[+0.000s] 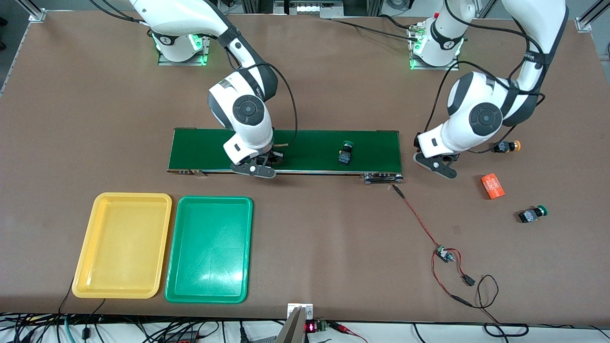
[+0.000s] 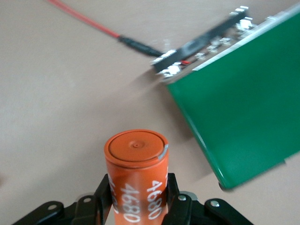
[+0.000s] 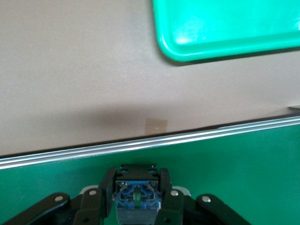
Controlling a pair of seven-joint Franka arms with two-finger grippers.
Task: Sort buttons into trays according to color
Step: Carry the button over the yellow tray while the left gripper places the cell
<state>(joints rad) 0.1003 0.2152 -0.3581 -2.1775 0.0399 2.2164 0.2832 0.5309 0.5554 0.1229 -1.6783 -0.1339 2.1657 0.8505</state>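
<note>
Orange cylinder (image 2: 136,176) clamped in left gripper (image 2: 138,197), right gripper (image 3: 136,197) clamped on button (image 3: 136,196) over conveyor belt (image 1: 310,150)

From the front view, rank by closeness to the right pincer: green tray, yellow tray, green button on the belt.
From the right pincer, over the belt:
1. Green tray, nearer the camera.
2. Green button on the belt, toward the left arm's end.
3. Yellow tray, beside the green tray.
</note>
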